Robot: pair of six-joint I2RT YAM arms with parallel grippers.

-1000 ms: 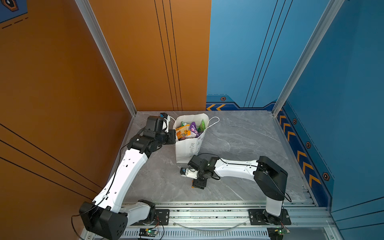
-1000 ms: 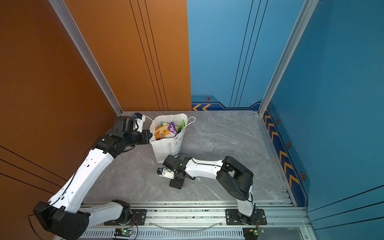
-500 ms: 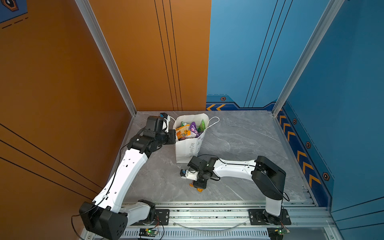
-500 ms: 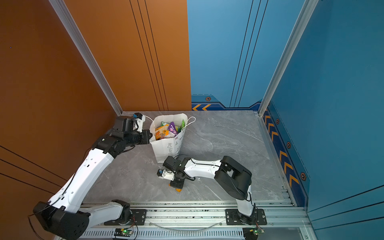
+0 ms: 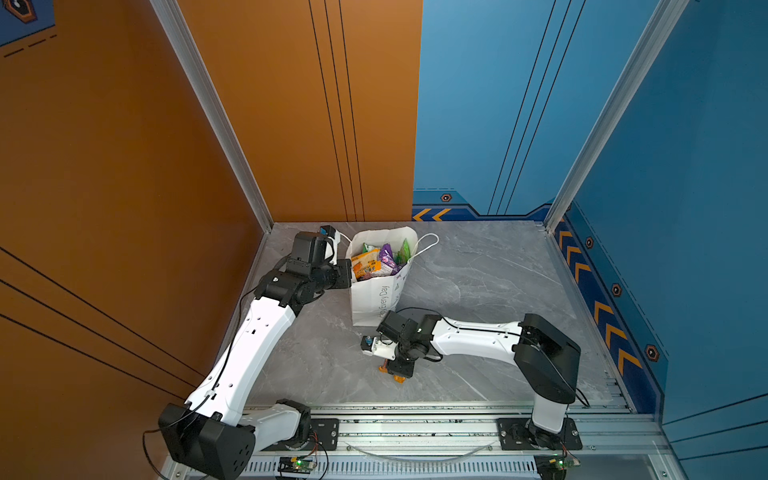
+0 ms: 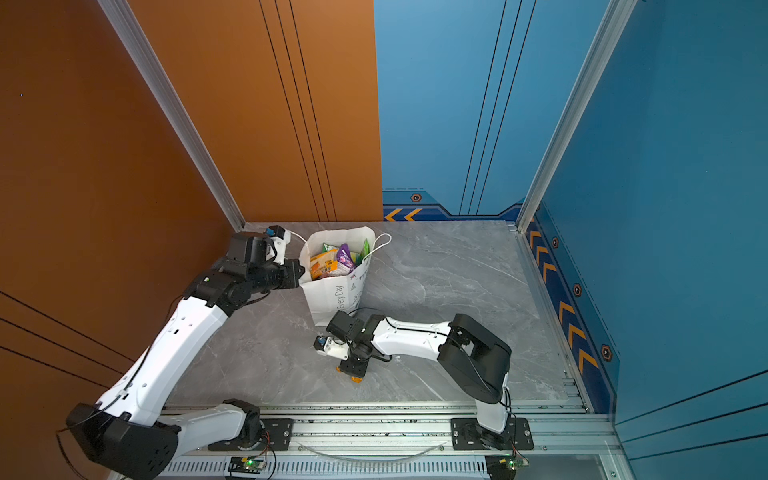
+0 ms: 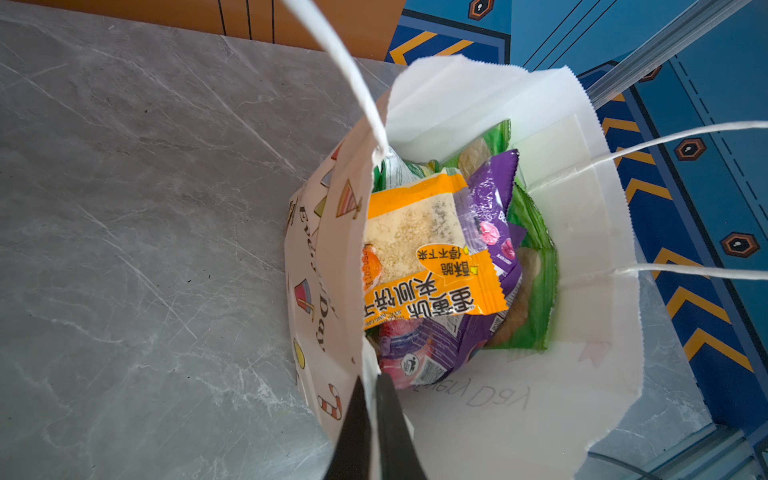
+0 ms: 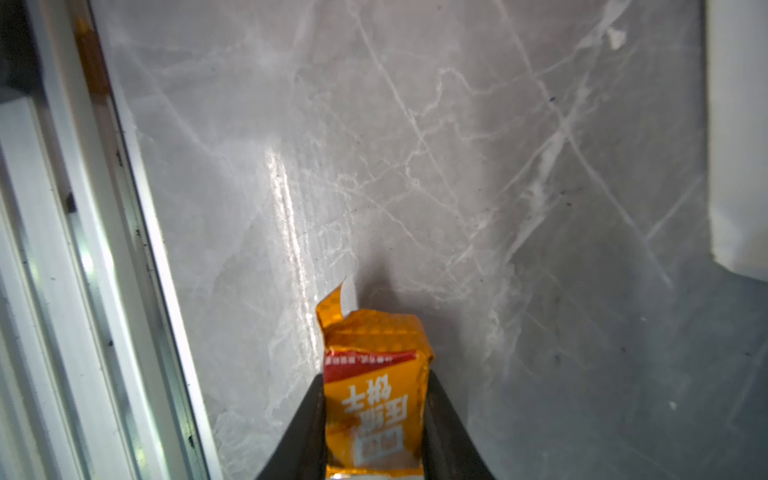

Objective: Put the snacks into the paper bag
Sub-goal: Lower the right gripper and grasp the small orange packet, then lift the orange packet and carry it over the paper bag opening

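Observation:
The white paper bag [image 5: 374,299] [image 6: 332,295] stands upright at the back left of the marble table. Several snacks fill it: an orange packet [image 7: 419,249], a purple one [image 7: 490,199] and a green one [image 7: 536,249], also seen in a top view as orange [image 5: 365,262] and purple [image 5: 387,255]. My left gripper [image 7: 371,380] is shut on the bag's left rim [image 7: 365,291], holding the mouth wide. In front of the bag, my right gripper [image 8: 376,382] [image 5: 397,370] [image 6: 353,370] is shut on a small orange packet [image 8: 374,399] [image 5: 399,378], low over the table.
A metal rail [image 5: 415,428] [image 8: 83,291] runs along the table's front edge, close to the right gripper. The bag's cord handles [image 5: 428,241] [image 7: 345,66] hang outward. An orange wall bounds the left, a half orange, half blue wall the back, and a blue wall the right. The bag's foot [image 8: 739,166] shows beside the right gripper.
The right gripper's jaws have closed onto the small orange packet, whose ends now stick out beside them. The left arm and the bag have stayed still.

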